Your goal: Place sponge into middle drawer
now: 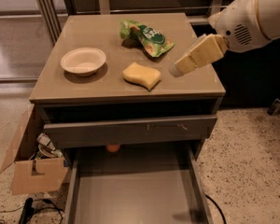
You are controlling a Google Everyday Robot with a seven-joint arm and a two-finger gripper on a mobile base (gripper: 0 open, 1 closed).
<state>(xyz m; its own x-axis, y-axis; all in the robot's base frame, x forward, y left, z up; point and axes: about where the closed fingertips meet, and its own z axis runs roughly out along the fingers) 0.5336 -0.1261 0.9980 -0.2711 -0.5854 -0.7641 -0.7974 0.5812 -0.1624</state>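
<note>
Camera view: nearest, the middle drawer (135,190) stands pulled out. Above it, the sponge (141,75) lies flat on the counter (84,85) near the front edge, right of the bowl (83,60). The gripper (175,69) hovers just right of it, off the surface; whether it is open I cannot tell. The sponge looks light, soft and squashy, and is best pinched gently across its narrow waist.

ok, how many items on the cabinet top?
3: white bowl left, sponge front centre, green bag at back. Gripper hovers above the right side.
</note>
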